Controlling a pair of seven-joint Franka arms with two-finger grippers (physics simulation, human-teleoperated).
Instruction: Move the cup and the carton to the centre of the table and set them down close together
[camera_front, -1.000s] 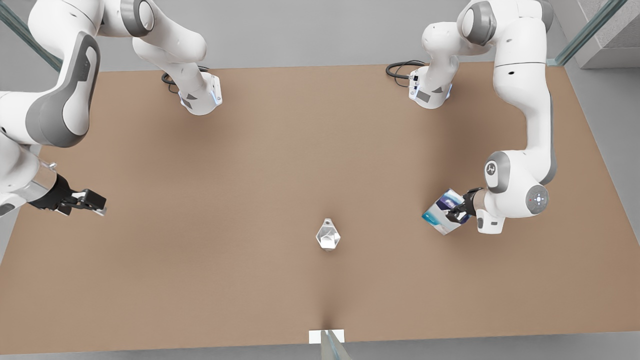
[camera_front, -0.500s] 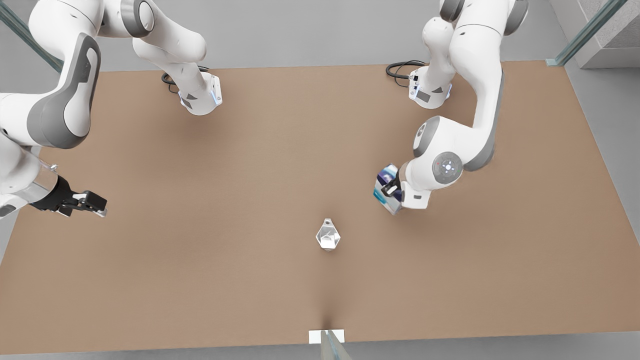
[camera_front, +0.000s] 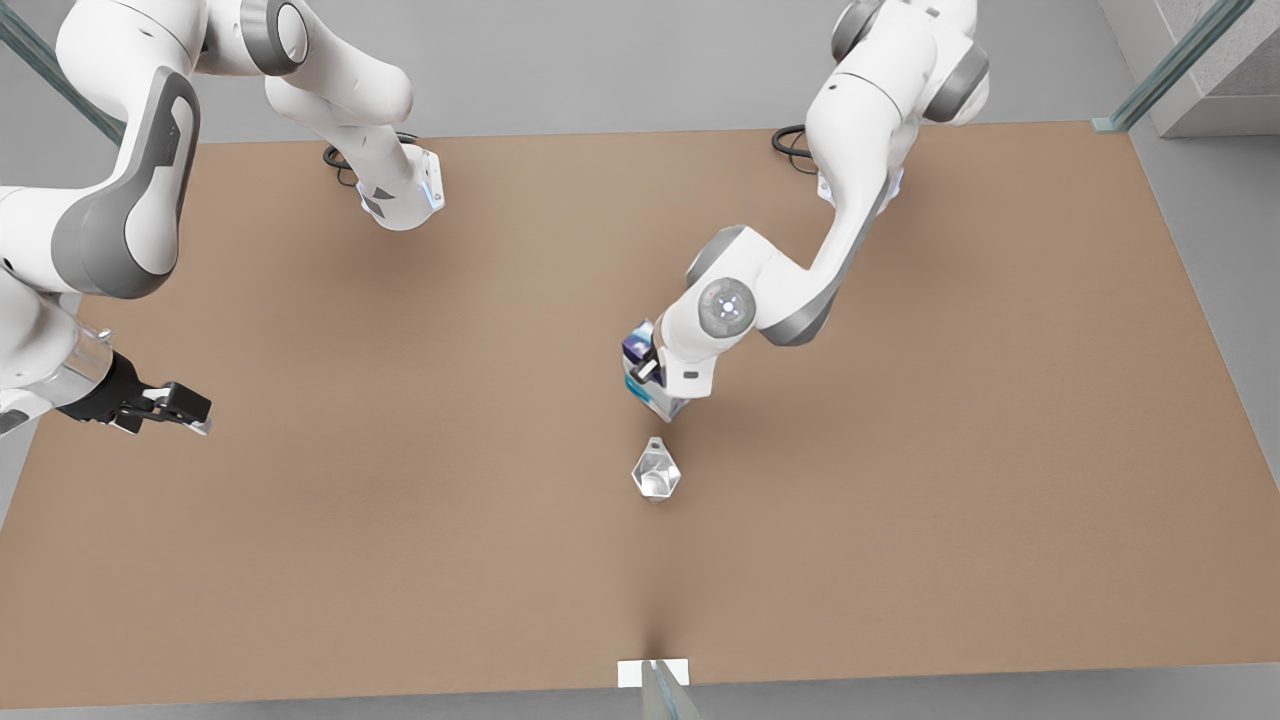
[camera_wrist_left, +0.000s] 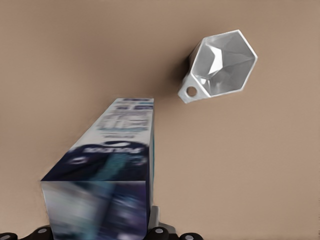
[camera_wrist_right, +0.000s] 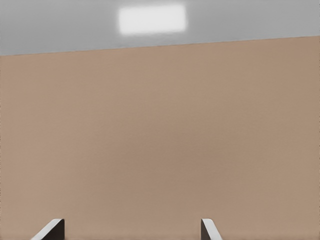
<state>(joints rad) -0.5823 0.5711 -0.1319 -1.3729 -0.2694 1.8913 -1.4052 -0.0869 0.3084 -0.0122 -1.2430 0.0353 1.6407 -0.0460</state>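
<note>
Left pincer: clamped on the carton, which is carried clear of the desk, probably tilted, so that it can be set beside the cup.

Cup: stood near the desk's centre, just ahead of the left pincer, apart from the carton, handle tab turned toward it; a collision is to be guarded against on lowering.

Right pincer: held open and unladen, waiting well apart from the left pincer, near the desk's edge.
</note>
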